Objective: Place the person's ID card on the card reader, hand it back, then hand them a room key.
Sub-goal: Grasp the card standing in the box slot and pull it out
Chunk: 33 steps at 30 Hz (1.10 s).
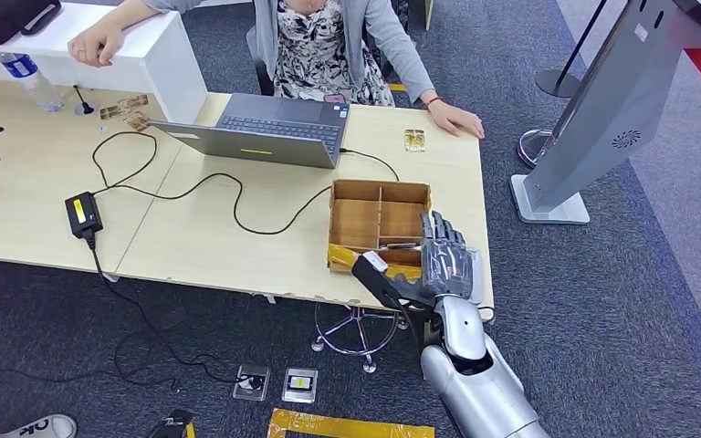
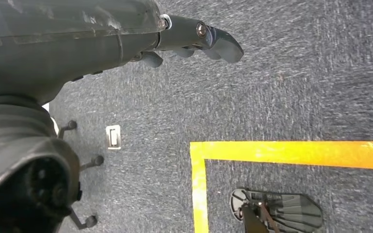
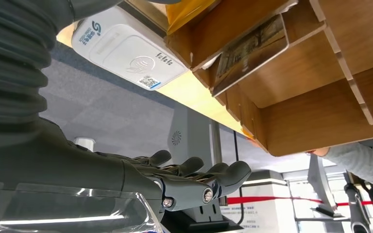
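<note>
My right hand [image 1: 443, 260] hovers flat at the table's front right corner, fingers spread, holding nothing, above the wooden divided box's [image 1: 379, 214] front corner. It covers most of the white card reader [image 1: 482, 276], which shows fully in the right wrist view [image 3: 126, 48] beside the box [image 3: 311, 97]. A card [image 3: 250, 53] leans in a front compartment of the box. Another small yellowish card [image 1: 414, 140] lies on the table near the seated person's hand [image 1: 456, 119]. My left hand [image 2: 199, 36] hangs above the carpet, its fingers loose and holding nothing.
An open laptop [image 1: 274, 128] sits mid-table with a cable running to a black power brick [image 1: 83, 214]. A water bottle [image 1: 27, 78] and small cards [image 1: 123, 109] lie far left. A grey kiosk stand [image 1: 602, 109] rises on the right. A stool base [image 1: 356, 333] is under the table.
</note>
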{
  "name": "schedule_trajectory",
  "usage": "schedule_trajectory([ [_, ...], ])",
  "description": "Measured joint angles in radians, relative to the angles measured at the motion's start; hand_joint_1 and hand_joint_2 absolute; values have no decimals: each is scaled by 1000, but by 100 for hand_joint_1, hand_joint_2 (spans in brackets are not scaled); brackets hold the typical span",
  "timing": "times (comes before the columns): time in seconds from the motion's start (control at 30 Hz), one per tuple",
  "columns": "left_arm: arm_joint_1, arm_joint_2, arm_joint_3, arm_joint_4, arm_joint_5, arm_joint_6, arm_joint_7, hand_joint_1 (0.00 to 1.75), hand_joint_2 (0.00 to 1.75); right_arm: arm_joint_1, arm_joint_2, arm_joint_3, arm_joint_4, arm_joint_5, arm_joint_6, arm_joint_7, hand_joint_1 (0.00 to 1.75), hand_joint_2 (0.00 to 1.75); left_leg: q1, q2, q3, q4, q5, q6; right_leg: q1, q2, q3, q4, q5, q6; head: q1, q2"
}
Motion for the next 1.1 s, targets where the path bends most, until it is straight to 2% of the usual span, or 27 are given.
schedule_trajectory([
  [0.43, -16, -6, 0, 0, -6, -5, 5, 0, 0, -37, 59, 3, 102, 12, -49, -35, 0, 175, 0, 0, 0, 0, 0, 0, 0, 0, 0, 0, 0, 0, 0, 0],
  [1.1, -29, -11, 0, 0, -30, -3, 11, 0, 0, -75, 82, 3, 256, 16, -125, -54, 0, 175, 0, 0, 0, 0, 0, 0, 0, 0, 0, 0, 0, 0, 0, 0],
])
